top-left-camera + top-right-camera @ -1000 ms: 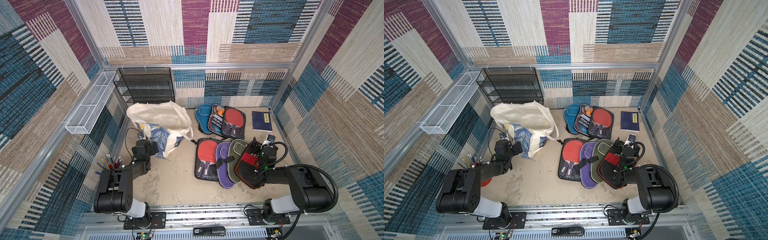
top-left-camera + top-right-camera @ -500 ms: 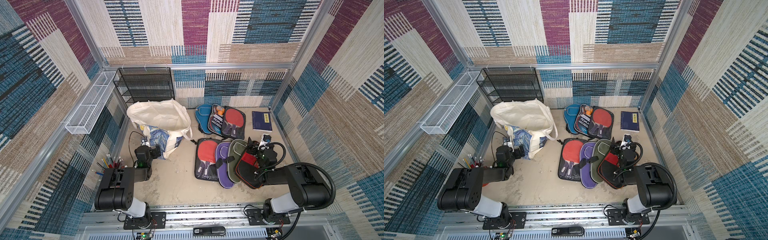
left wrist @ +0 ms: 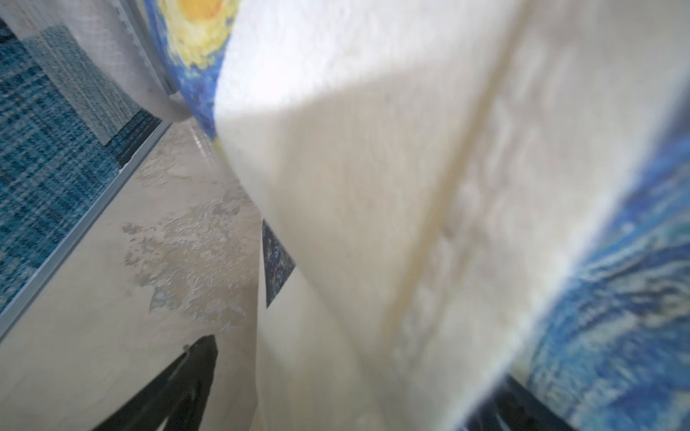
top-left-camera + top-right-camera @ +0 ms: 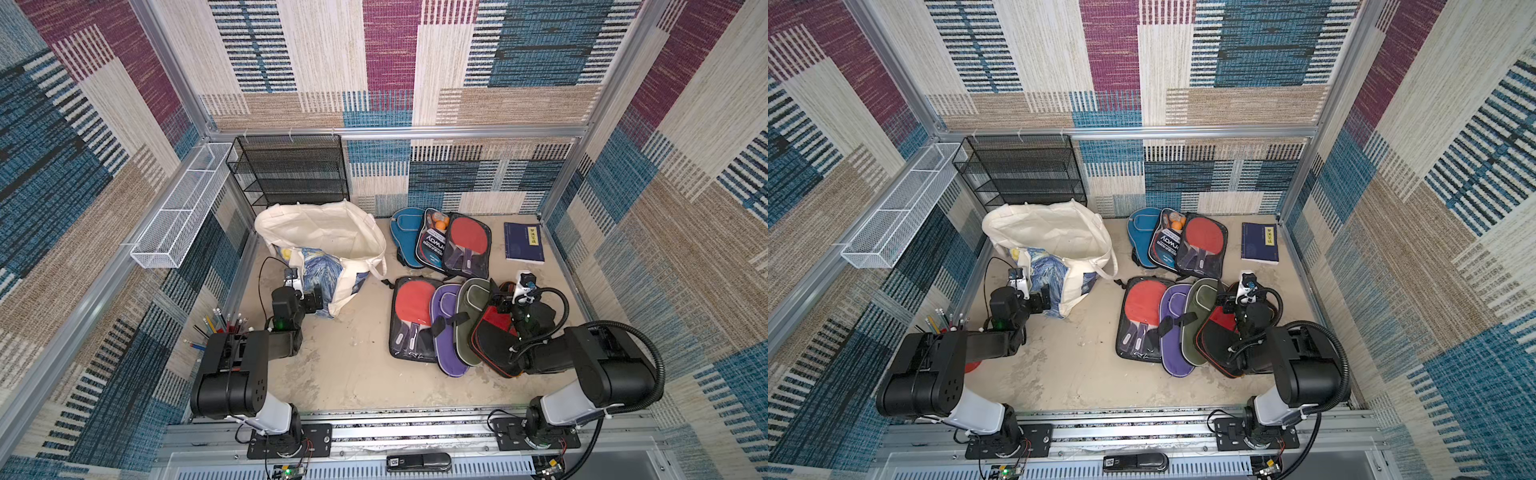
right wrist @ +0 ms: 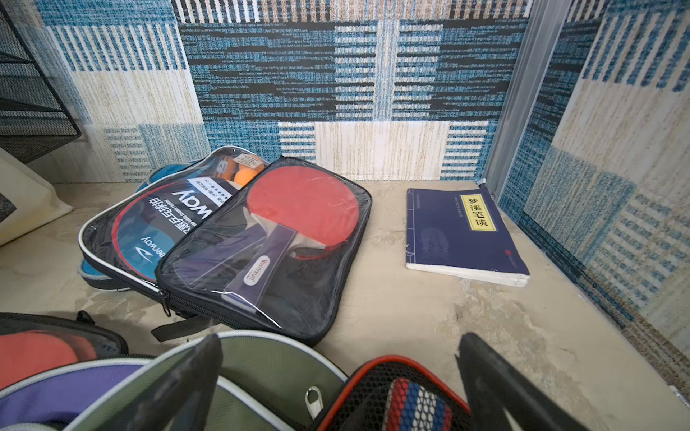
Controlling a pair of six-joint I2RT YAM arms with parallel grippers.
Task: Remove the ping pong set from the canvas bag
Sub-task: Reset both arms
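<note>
Moved: left arm (image 4: 249,353) barely shifted, at the same height; right arm (image 4: 598,361) shifted slightly more.
1. canvas bag (image 4: 328,237): slumped at left centre in both top views, mouth open, starry print facing the left gripper (image 4: 315,296).
2. ping pong sets (image 4: 440,328): four zipped cases fanned at right centre, with three more cases (image 4: 444,243) behind them. All lie outside the bag.
3. blue book (image 4: 524,242): far right.
4. left gripper: jaws wide, with bag cloth between them, unclamped.
5. right gripper (image 5: 338,339): jaws wide over the red-trimmed case (image 5: 377,377).

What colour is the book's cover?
The book is dark blue with a yellow title strip; the right wrist view shows it best.
</note>
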